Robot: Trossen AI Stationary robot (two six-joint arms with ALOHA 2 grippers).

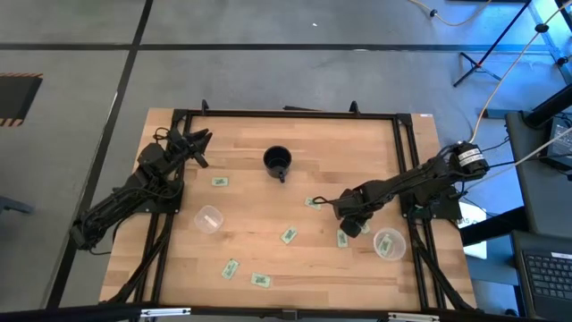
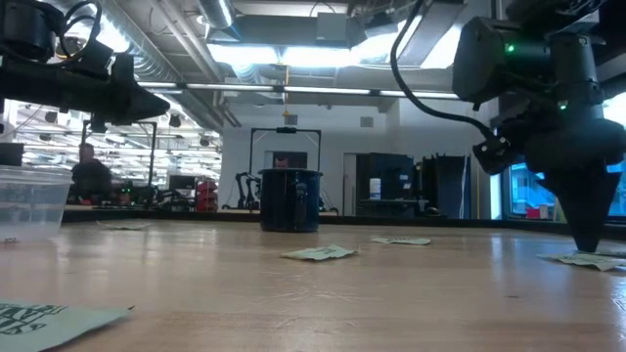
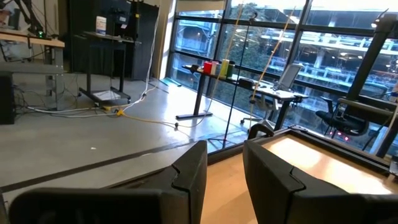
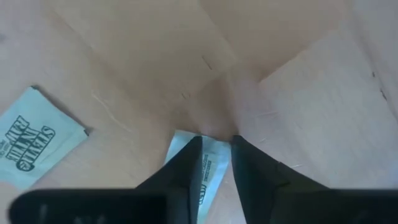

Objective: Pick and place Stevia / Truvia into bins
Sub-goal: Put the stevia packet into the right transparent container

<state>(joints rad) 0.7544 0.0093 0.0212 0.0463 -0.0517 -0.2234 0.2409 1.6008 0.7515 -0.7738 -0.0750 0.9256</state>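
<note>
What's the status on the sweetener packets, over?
Right end effector down on a pale green paper sachet, fingers straddling it. Left end effector parked at the table's far left corner, open. Nearest clear plastic cup unobstructed.

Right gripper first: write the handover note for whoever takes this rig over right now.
Right gripper: down on a sachet near the right cup; whether it has a grip is unclear.
Left gripper: open, raised by the table's left edge.
Done: right cup seems to hold one sachet; left cup looks empty.
Left: about six loose sachets remain.
</note>
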